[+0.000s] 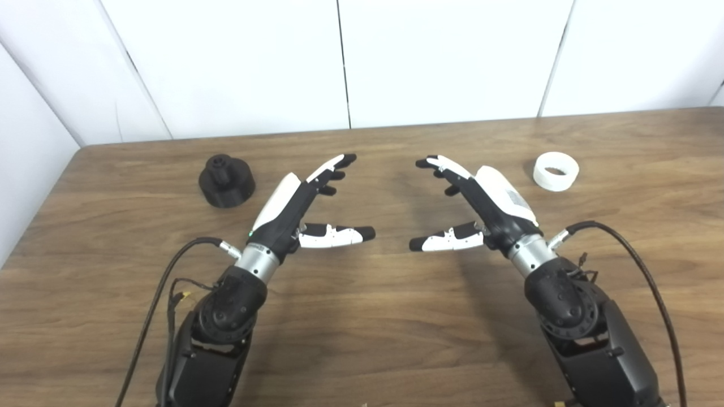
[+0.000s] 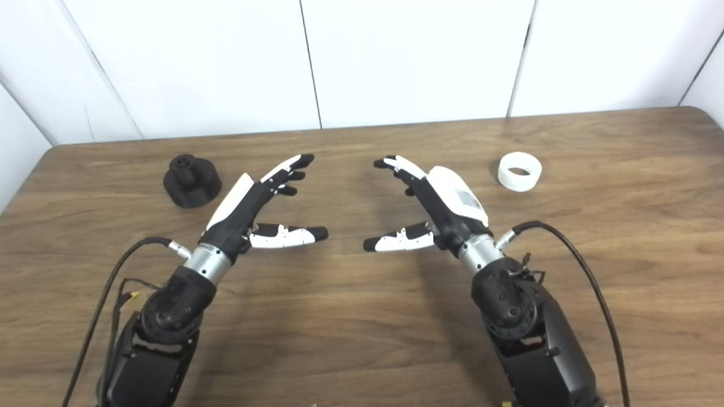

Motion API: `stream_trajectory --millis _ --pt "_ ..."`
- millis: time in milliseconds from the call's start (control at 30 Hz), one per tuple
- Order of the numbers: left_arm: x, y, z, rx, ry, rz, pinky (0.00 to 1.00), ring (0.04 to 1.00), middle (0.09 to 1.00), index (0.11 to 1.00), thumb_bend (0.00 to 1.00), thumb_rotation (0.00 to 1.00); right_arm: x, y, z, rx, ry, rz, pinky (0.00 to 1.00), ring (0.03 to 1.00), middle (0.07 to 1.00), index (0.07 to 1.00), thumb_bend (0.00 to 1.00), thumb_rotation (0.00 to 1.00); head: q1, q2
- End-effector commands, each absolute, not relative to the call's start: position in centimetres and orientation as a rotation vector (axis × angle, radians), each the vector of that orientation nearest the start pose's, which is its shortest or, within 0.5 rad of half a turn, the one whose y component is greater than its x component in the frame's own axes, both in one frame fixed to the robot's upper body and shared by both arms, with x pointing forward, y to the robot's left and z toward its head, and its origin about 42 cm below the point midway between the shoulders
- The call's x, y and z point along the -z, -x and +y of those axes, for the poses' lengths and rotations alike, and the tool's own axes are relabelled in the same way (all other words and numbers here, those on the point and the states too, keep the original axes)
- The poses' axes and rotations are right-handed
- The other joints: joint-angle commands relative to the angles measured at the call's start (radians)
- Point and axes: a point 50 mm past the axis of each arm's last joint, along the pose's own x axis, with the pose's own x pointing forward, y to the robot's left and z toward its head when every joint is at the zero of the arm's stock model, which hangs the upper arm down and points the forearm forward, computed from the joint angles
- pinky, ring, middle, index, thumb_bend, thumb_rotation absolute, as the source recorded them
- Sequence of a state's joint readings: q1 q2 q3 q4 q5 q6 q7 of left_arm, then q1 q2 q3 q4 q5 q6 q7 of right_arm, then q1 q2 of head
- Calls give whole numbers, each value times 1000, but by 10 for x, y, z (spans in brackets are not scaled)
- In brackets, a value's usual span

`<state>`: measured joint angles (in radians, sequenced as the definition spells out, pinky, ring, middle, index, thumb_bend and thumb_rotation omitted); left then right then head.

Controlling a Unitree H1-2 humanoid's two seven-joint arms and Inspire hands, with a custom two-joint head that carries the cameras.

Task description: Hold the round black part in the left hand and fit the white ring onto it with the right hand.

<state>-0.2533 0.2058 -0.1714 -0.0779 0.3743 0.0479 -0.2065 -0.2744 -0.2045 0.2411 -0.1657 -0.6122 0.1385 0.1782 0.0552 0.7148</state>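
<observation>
The round black part (image 1: 226, 181) sits on the wooden table (image 1: 362, 316) at the far left, a stub sticking up from its top. The white ring (image 1: 556, 170) lies flat at the far right. My left hand (image 1: 300, 206) is open and empty, fingers spread, to the right of the black part and apart from it. My right hand (image 1: 481, 200) is open and empty, left of the ring and apart from it. The two hands face each other across the table's middle. Both parts also show in the right eye view: the black part (image 2: 192, 181) and the ring (image 2: 520, 171).
White wall panels (image 1: 362, 62) stand behind the table's far edge. Black cables (image 1: 633, 254) loop from each wrist over the table near the forearms. The table's left edge runs well away from the black part.
</observation>
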Motion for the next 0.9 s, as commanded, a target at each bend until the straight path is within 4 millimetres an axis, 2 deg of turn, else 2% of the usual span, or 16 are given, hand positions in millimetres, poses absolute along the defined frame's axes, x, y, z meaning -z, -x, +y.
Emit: stream_trajectory --millis 0,233,333,433,467,533,667,867 --pt "-202 -357 201 325 -643 -323 848 939 955 897 975 400 -229 -354 -176 -250 842 -401 728 862 932 876 855 349 1 1" --pt "-206 -355 201 285 -767 -334 831 980 997 869 989 482 -230 -354 -177 -246 856 -400 735 867 936 876 857 362 6 5" --pt "-208 -352 203 226 -844 -350 818 995 1000 842 987 477 -230 -354 -177 -243 869 -394 740 872 939 879 857 372 8 5" --pt "-209 -350 206 169 -929 -383 859 1000 1000 821 980 489 -230 -354 -178 -240 876 -389 733 868 939 880 858 377 11 6" --pt "-209 -350 207 153 -959 -391 931 1000 1000 811 985 492 -230 -354 -177 -239 878 -388 731 867 940 880 857 376 11 6" --pt "-211 -349 210 128 -1038 -393 982 1000 1000 804 991 487 -229 -354 -177 -235 885 -390 727 866 941 879 858 376 12 5" --pt "-217 -348 215 93 -1127 -378 1000 1000 1000 800 1000 439 -229 -355 -177 -230 893 -386 728 869 944 881 860 388 15 6" --pt "-219 -348 229 -21 -1192 -354 1000 1000 1000 784 992 472 -230 -355 -178 -227 895 -383 737 876 948 883 864 395 18 4"
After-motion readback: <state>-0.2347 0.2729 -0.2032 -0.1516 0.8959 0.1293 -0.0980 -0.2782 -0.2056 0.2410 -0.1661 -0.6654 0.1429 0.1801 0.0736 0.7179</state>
